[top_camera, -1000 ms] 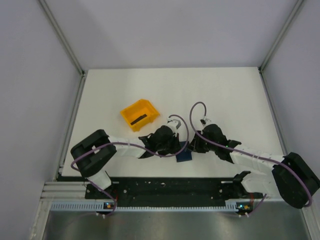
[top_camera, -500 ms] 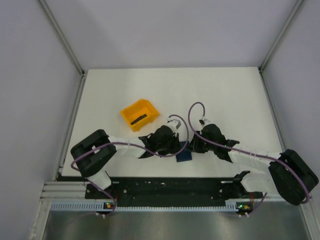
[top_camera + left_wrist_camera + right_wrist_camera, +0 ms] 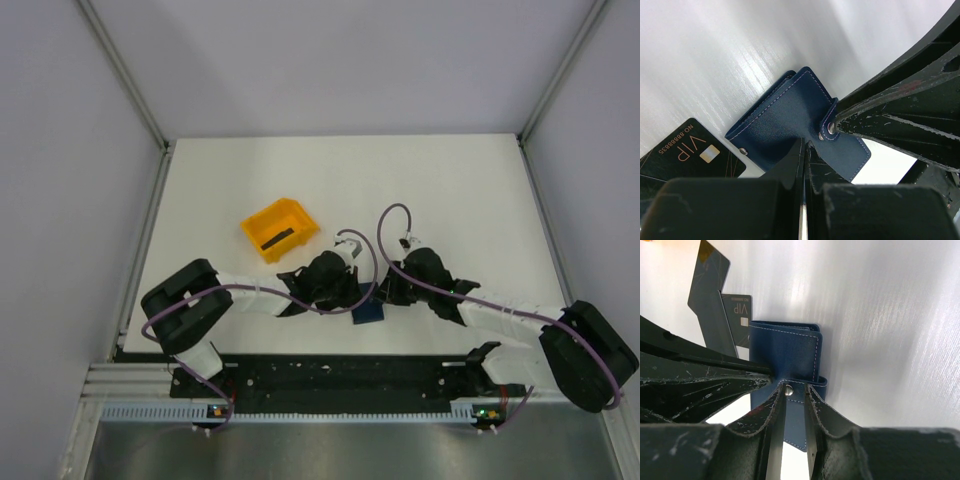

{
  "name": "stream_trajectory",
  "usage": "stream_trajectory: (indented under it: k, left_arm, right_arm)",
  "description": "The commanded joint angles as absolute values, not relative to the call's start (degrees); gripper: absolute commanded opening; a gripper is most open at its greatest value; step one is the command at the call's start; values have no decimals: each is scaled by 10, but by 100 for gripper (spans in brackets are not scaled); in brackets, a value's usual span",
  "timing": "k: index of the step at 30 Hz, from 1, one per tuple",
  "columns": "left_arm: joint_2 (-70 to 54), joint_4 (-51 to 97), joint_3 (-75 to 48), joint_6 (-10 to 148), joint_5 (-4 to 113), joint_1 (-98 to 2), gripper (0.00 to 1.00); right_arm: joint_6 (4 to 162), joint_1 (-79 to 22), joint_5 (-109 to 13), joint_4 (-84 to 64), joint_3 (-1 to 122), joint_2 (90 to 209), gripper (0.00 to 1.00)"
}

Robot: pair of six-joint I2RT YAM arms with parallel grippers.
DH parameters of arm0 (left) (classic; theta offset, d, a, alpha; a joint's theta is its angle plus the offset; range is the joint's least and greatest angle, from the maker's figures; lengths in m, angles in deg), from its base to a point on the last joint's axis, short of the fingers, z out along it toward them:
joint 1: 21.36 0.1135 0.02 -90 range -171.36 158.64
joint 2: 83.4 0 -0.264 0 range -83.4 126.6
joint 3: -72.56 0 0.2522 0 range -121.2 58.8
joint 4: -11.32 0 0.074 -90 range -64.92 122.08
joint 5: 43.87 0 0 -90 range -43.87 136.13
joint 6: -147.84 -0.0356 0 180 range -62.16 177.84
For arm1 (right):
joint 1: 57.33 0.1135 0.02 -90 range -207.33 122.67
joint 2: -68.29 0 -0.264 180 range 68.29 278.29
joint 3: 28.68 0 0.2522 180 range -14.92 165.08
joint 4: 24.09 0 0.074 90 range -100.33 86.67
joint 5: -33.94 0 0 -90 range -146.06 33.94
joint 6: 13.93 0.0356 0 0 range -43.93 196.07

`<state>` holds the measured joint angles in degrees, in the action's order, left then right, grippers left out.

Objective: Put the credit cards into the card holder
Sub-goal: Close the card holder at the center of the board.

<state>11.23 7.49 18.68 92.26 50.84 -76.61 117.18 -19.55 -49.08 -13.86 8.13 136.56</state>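
Note:
The card holder (image 3: 369, 313) is a navy folding wallet lying closed near the table's front edge between both arms. My left gripper (image 3: 807, 146) is shut, its tips resting on the card holder's (image 3: 785, 112) cover. My right gripper (image 3: 792, 390) is slightly open at the card holder's (image 3: 785, 352) snap strap (image 3: 788, 389), one finger on each side of it. One black credit card (image 3: 687, 155) marked VIP lies flat on the table beside the wallet. In the right wrist view that credit card (image 3: 740, 320) sits behind the wallet, with another dark card-like shape (image 3: 710, 292) overlapping it.
An orange plastic bin (image 3: 262, 218) stands on the table to the back left of the grippers, with a dark flat strip (image 3: 278, 238) inside. White walls and metal frame posts enclose the table. The two grippers' fingers nearly touch over the wallet.
The right arm's rear links shift slightly. Both grippers and the card holder stay where they were.

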Motion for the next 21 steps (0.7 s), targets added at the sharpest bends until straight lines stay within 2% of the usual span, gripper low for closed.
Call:
stream_trajectory:
  k: [1, 21]
  left_arm:
    - [102, 111, 200, 919, 510, -770, 0]
    - [104, 112, 200, 919, 510, -770, 0]
  right_arm:
    - [1163, -199, -499, -151, 106, 1353, 21]
    - [1159, -199, -479, -161, 112, 1381, 21]
